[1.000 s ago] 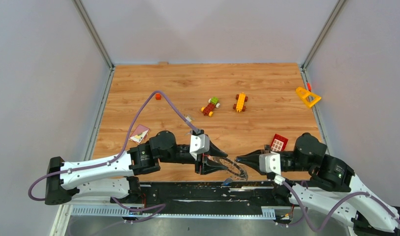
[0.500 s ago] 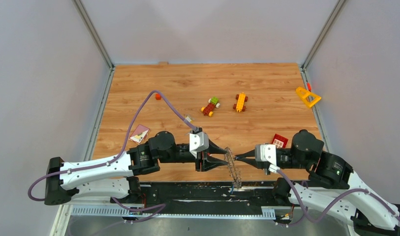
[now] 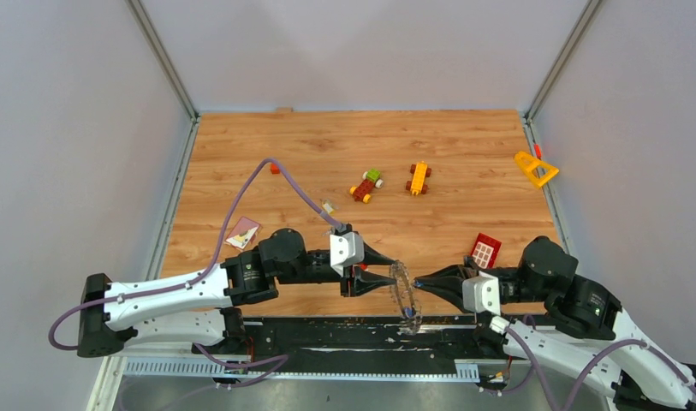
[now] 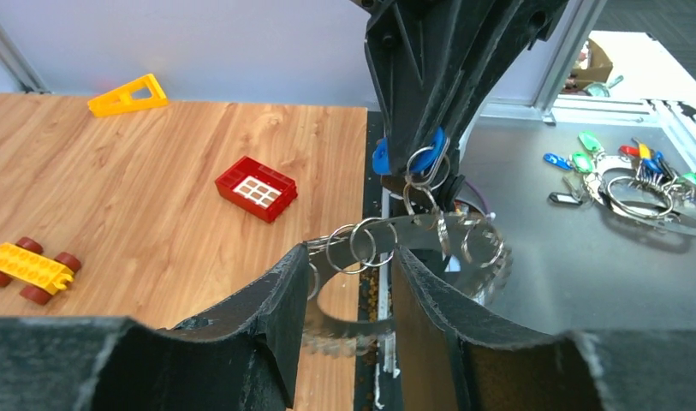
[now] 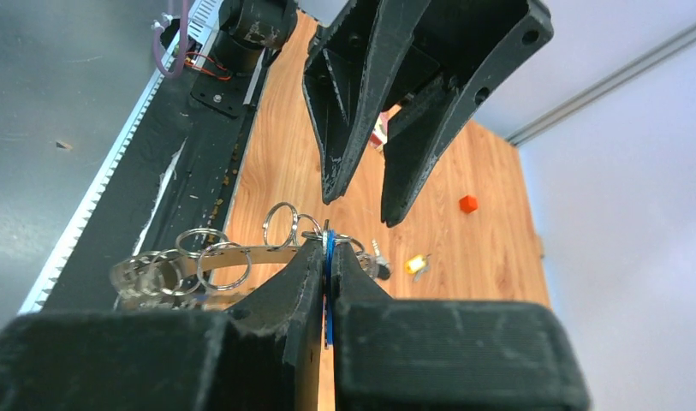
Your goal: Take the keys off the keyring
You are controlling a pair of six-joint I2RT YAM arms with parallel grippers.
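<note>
Print on the arms' motor housings [image 3: 252, 276] is too small to read. Both arms lie low and stretched inward, fingertips facing each other. The left gripper [image 3: 385, 280] has its fingers [image 4: 280, 282] parted, straddling the keyring [image 3: 404, 295]. One arc of the flat toothed band sits in the gap, but I cannot tell whether the pads press on it. The right gripper [image 3: 417, 282] is clenched on a blue key [image 4: 380, 159], just above and beyond the left fingertips. Small split rings [image 4: 361, 244] link that key down to the ring's band, which hangs edge-on between the two sets of tips. A red block [image 4: 255, 188] lies near the right gripper.
</note>
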